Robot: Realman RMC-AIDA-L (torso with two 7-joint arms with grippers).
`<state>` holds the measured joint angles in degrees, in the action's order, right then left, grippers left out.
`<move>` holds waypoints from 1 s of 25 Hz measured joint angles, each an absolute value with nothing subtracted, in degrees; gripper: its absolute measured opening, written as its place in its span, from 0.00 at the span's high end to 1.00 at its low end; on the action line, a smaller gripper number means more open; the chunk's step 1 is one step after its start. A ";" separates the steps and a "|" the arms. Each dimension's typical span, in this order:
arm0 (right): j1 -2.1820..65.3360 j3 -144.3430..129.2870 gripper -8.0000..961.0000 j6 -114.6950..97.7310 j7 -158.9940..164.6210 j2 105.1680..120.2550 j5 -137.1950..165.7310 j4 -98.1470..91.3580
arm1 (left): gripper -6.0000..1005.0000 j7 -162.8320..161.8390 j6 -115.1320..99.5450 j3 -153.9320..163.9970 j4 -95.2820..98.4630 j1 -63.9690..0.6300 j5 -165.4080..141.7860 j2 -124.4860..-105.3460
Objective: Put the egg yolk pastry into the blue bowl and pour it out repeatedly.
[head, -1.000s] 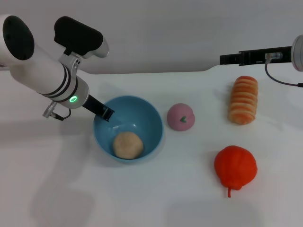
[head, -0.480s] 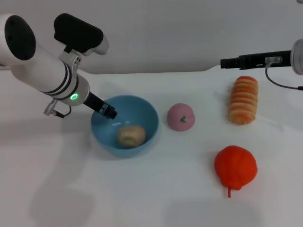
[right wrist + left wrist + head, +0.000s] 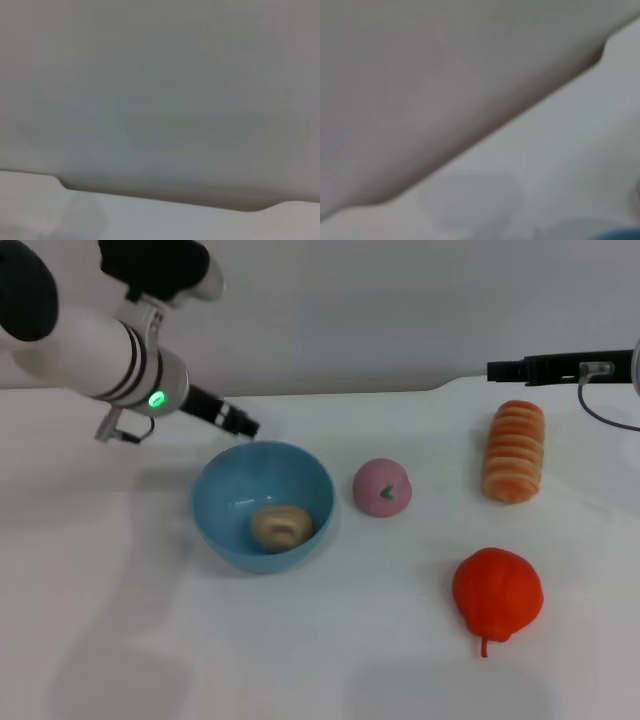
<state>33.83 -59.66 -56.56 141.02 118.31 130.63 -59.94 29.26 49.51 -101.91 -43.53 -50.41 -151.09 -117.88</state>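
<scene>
Egg yolk pastry [image 3: 280,527]: lying inside the blue bowl [image 3: 228,502], centre-left of frame, on my counter [image 3: 320,660].
Left claw [image 3: 245,427]: hovering just above the bowl's far rim, holding nothing; finger spread, I cannot tell.
Right claw [image 3: 497,369]: idling upper right, above the ridged bread [image 3: 514,451]; grip unreadable.

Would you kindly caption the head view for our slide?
Pastry sits in the bowl; left end effector hovers behind its rim.
</scene>
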 joint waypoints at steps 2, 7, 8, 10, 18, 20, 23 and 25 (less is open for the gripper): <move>33.29 -59.81 0.50 -54.87 139.28 118.43 130.61 -60.04 | 0.40 29.24 46.81 -101.67 -45.67 -48.73 -150.93 -118.03; 31.17 -61.16 0.50 -47.68 135.24 118.92 129.54 -59.55 | 0.40 28.75 36.23 -100.65 -47.37 -43.99 -148.33 -118.42; 30.77 -61.61 0.50 -46.14 134.53 118.93 128.78 -59.27 | 0.40 28.70 33.91 -100.18 -47.29 -43.10 -147.15 -118.42; 29.59 -62.84 0.50 -41.95 131.59 118.91 125.38 -58.37 | 0.40 28.74 29.23 -98.17 -47.14 -41.52 -145.42 -118.38; 26.57 -69.97 0.50 -22.72 102.43 118.96 97.13 -51.29 | 0.40 27.32 8.64 -86.96 -47.09 -35.63 -136.65 -118.36; 26.97 -70.51 0.50 -20.51 95.03 118.95 90.00 -48.46 | 0.40 27.23 3.75 -84.68 -45.40 -35.28 -134.49 -118.33; 27.36 -70.11 0.50 -19.92 86.65 118.85 79.54 -45.41 | 0.40 27.08 -3.68 -80.41 -44.73 -33.71 -132.54 -118.43; 27.11 -69.70 0.50 -20.15 80.25 118.85 72.71 -44.37 | 0.40 26.96 -7.72 -77.78 -44.70 -32.71 -130.47 -118.45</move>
<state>27.11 -69.70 -20.15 80.25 118.85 72.71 -44.37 26.96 -7.72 -77.78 -44.70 -32.71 -130.47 -118.45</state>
